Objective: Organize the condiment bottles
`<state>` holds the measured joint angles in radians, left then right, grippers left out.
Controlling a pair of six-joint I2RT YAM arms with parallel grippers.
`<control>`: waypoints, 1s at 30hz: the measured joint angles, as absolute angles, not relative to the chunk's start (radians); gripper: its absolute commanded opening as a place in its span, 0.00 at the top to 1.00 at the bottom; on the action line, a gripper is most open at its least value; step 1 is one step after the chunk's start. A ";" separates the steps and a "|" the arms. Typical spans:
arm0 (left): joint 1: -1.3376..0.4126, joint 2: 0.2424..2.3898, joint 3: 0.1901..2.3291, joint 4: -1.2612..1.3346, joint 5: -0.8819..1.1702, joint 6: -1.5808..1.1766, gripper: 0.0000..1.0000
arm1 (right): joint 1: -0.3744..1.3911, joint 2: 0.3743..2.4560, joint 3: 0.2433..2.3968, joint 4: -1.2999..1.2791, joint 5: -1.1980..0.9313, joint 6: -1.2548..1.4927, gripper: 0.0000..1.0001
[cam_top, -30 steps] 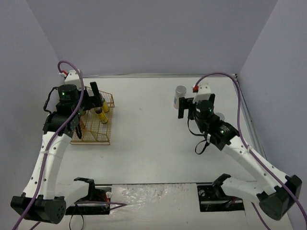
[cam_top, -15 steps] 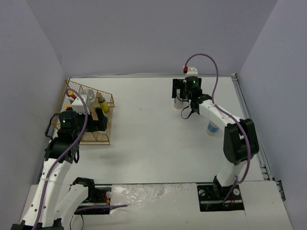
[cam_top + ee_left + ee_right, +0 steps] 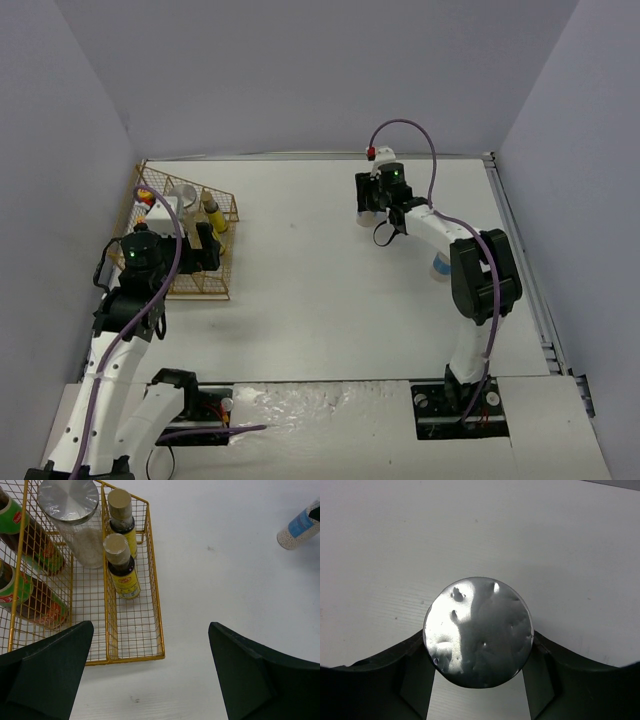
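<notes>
In the right wrist view a pale jar with a dented silver lid [image 3: 478, 631] stands on the table, and my right gripper [image 3: 478, 645] is shut on it, one finger pressed against each side. From above, that right gripper [image 3: 371, 203] sits at the far middle of the table. The gold rack [image 3: 135, 630] holds two green-red-labelled sauce bottles [image 3: 30, 540], a silver-lidded jar [image 3: 70, 502] and two slim dark yellow-labelled bottles [image 3: 121, 567]. My left gripper [image 3: 150, 680] hangs open above the rack's near corner with nothing between its fingers.
Another pale jar with a blue label [image 3: 441, 265] stands upright right of the middle. The rack [image 3: 200, 285] stands at the left edge by the wall. Grey walls close in the table.
My right arm has stretched out to the far jar and its jaws have closed onto the lid. My left arm has come down a little over the rack, gripper still open.
</notes>
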<state>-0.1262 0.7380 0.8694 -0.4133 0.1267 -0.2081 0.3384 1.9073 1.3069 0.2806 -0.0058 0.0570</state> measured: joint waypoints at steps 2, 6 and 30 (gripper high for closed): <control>-0.123 0.747 0.869 -0.412 0.135 -0.208 0.03 | 0.347 1.893 1.274 0.314 -0.034 0.035 0.88; -0.121 0.768 0.869 -0.405 0.172 -0.209 0.03 | 0.434 1.831 1.190 0.338 -0.075 -0.011 0.89; -0.160 0.825 0.860 -0.360 0.286 -0.265 0.03 | 0.884 1.575 1.034 0.280 -0.184 -0.071 0.00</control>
<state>-0.1605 0.8248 0.8602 -0.3601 0.2864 -0.2645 0.8845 1.5749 1.0343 0.2797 -0.1838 -0.0706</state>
